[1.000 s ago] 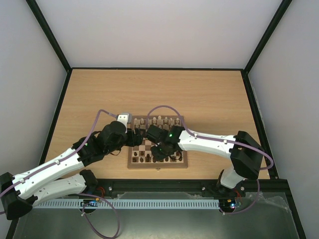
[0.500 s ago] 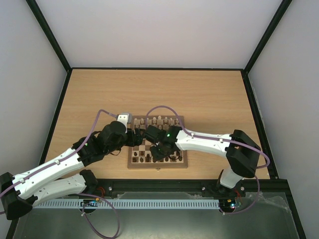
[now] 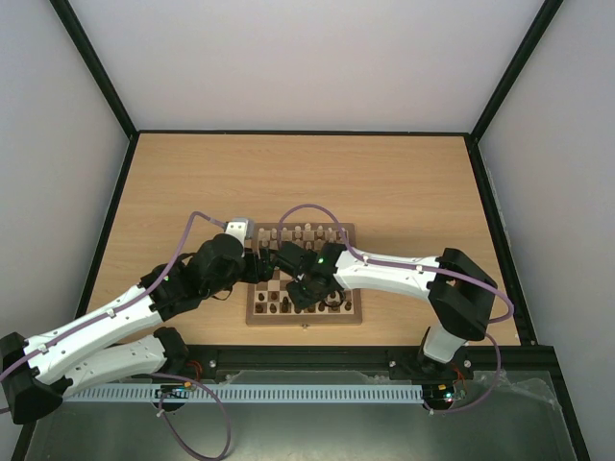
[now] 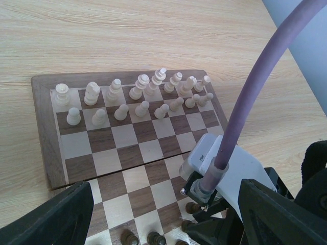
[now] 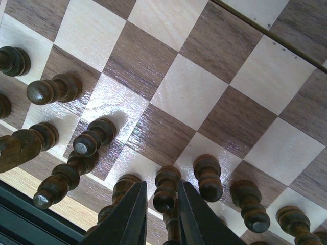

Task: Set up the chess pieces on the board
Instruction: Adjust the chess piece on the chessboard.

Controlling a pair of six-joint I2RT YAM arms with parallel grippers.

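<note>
The board (image 3: 304,320) lies at the table's near middle. The chess pieces (image 3: 306,232), pale cream, stand in two rows along its far edge; the left wrist view shows them (image 4: 138,94) upright, a few at the right end seen at a slant. Dark brown chessmen fill the near rows. My left gripper (image 3: 266,267) hovers over the board's left side, wide open and empty (image 4: 163,219). My right gripper (image 3: 306,295) is low over the near rows. In the right wrist view it (image 5: 162,219) stands narrowly open astride a dark pawn (image 5: 166,186) that rests on the board (image 5: 189,92).
Dark chessmen (image 5: 56,89) crowd both sides of the right gripper; those at the left stand upright. The right arm's wrist camera (image 4: 225,163) and purple cable (image 4: 255,92) sit just in front of the left gripper. Bare tabletop (image 3: 384,182) surrounds the board.
The right arm has shifted slightly to the left over the near rows. The left arm has not visibly moved.
</note>
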